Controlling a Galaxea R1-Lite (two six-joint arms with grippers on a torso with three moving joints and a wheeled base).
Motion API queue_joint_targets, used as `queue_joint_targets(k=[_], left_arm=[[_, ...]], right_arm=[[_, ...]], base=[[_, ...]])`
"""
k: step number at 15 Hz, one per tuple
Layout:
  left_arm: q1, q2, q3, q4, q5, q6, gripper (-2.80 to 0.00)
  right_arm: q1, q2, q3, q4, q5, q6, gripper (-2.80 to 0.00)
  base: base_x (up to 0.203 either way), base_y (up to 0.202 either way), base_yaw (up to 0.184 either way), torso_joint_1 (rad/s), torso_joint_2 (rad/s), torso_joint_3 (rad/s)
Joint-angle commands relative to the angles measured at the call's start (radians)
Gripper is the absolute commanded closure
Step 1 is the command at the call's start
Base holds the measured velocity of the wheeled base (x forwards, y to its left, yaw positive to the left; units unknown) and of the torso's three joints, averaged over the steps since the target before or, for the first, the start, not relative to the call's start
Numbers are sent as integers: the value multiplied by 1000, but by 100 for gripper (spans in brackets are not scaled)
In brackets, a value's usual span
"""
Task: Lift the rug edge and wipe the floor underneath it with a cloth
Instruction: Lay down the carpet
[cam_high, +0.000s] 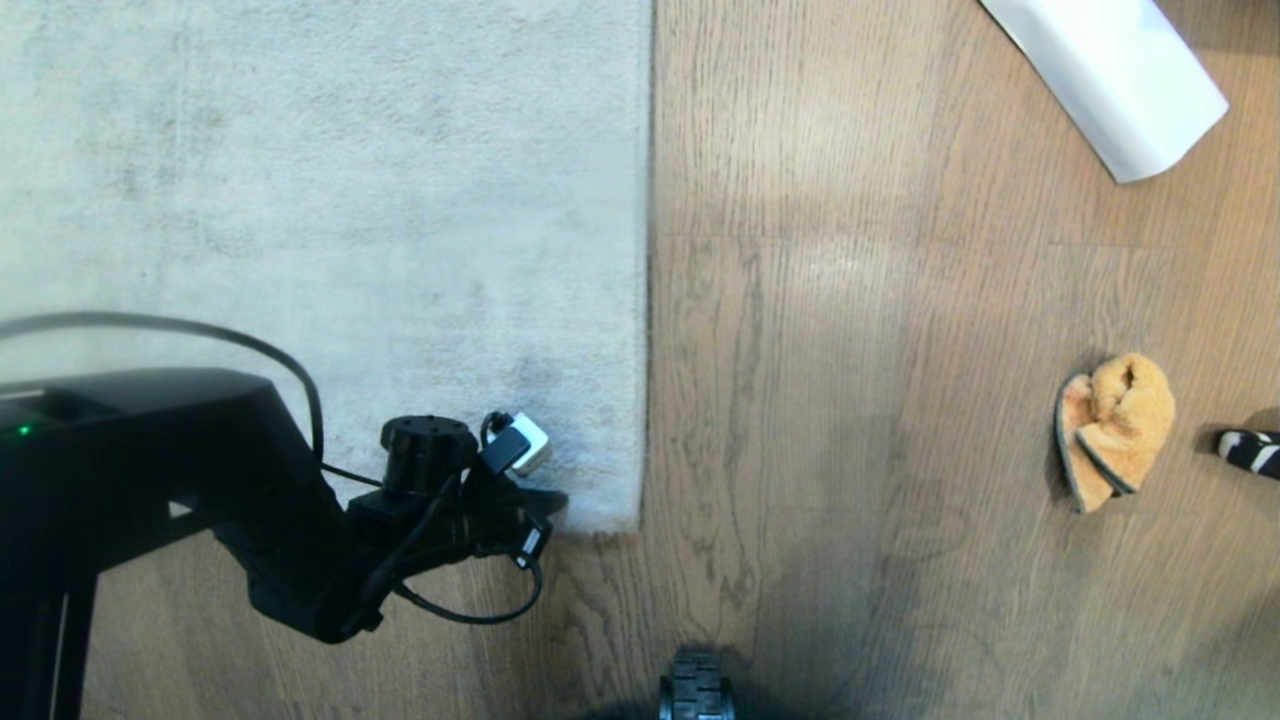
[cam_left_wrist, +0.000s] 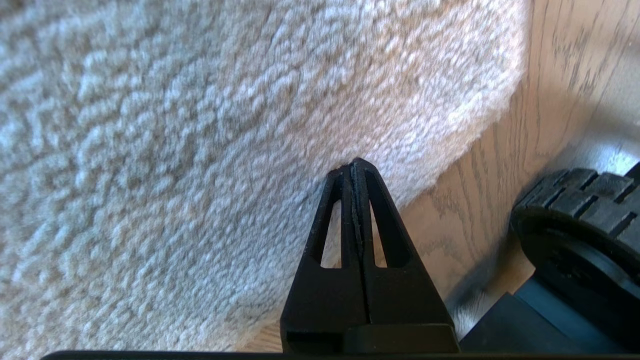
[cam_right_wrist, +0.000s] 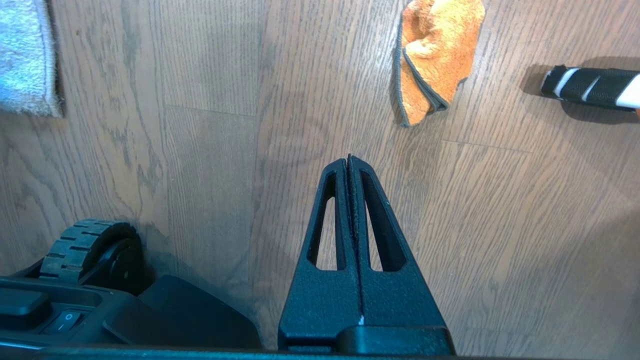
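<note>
- Your left gripper (cam_left_wrist: 354, 162) sits low at the near corner of the rug edge (cam_high: 630, 500), jaws pressed together on nothing, tips against the pile.
- The rug lies flat on the floor (cam_high: 830, 400), its corner down.
- Your right gripper (cam_right_wrist: 349, 159) hangs over bare planks, jaws together too, empty.
- The cloth (cam_high: 1115, 428) lies crumpled well off to your right, just beside a black-and-white striped thing (cam_high: 1250, 450).
- A white rolled sheet (cam_high: 1110, 70) lies farther away.
</note>
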Motion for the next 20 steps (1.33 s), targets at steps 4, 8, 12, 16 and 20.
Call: queue_joint_targets(k=[4,8,12,16,20], left_arm=[[-29,-14,-24,-47,66,-26,0],[-25,-66,46,-48,71,-54,0],[-61,-195,155,-48,177,-252,0],[-77,-326,215,-42,230,-395,0],[-56,-509,268,42,365,-449,0]], right_arm=[[0,1,0,-1,0,-1,0],[0,2,0,-1,0,-1,0],[0,2,0,-1,0,-1,0],[0,2,0,-1,0,-1,0],[0,2,0,-1,0,-1,0]], base=[[0,0,0,0,0,0],[0,0,0,0,0,0],[0,0,0,0,0,0],[0,0,0,0,0,0],[0,0,0,0,0,0]])
